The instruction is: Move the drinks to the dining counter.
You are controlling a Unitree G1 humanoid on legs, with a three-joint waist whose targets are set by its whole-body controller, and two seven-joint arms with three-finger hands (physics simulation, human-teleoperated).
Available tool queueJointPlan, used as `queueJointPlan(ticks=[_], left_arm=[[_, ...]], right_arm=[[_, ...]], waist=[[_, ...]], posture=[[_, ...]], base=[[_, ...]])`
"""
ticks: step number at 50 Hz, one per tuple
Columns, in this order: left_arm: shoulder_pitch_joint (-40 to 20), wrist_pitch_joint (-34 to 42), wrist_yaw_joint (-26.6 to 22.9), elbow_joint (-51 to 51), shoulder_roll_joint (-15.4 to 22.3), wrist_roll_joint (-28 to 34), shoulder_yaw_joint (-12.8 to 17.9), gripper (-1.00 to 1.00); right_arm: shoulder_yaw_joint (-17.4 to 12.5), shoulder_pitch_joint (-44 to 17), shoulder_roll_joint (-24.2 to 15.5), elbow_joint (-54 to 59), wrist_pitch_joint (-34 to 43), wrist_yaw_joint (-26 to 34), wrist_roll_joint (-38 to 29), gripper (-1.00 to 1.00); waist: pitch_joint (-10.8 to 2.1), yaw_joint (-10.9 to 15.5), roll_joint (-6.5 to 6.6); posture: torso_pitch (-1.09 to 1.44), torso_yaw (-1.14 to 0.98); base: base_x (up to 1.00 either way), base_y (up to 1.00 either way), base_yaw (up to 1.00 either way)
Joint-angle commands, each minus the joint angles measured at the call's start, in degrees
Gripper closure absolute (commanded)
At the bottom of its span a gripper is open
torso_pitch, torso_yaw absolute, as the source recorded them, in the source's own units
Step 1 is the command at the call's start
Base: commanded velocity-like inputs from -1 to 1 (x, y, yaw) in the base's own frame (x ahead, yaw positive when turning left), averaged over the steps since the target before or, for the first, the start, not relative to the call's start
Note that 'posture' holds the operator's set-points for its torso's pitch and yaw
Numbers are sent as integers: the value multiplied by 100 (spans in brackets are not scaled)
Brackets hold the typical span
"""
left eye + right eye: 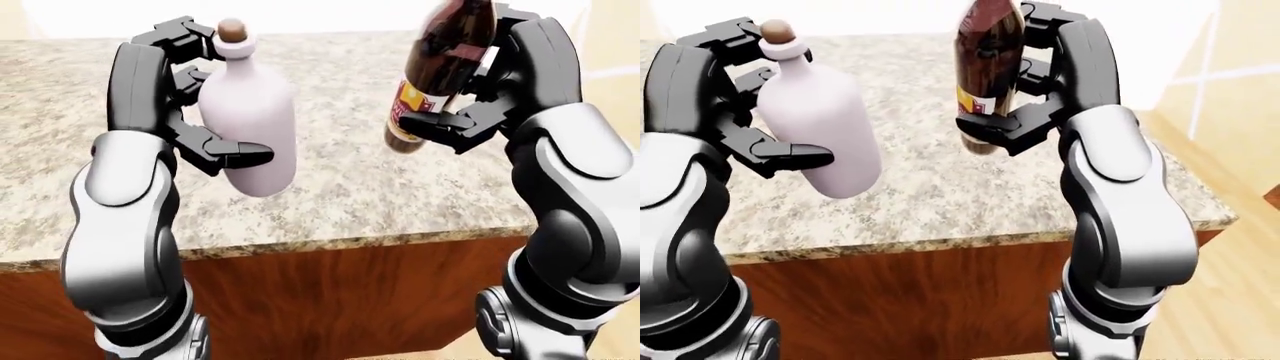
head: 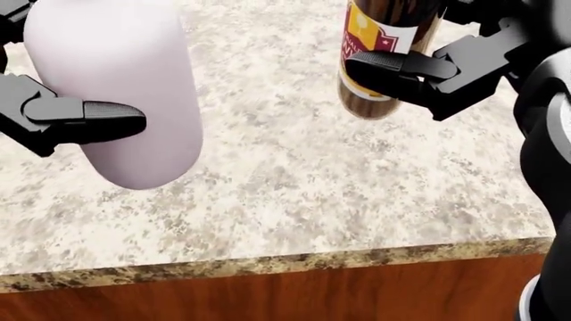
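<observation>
Left hand [image 1: 195,97] fingers [image 1: 235,152] clamped round pale bottle [image 1: 250,124]; right hand [image 1: 480,82] fingers clamped round brown bottle [image 1: 435,75]. Both held tilted above granite bench [image 1: 340,187].

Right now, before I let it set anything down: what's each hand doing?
Left hand: closed around the pale pink bottle, held above the granite counter.
Right hand: closed around the brown bottle, also held above it.
</observation>
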Motion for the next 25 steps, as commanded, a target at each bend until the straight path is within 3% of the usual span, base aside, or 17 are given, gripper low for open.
queueJointPlan(ticks=[1, 25], left_arm=[[-156, -398, 62, -26, 41, 104, 84, 100], [58, -1669, 438, 1410, -65, 61, 217, 100]], right_arm=[[-122, -260, -53, -207, -331, -70, -53, 100], [-94, -225, -18, -183, -384, -64, -104, 100]], waist=[[-193, 5, -6], [-286, -36, 52]], posture=[[0, 0], [0, 0]], base=[[0, 0, 0], [0, 0, 0]])
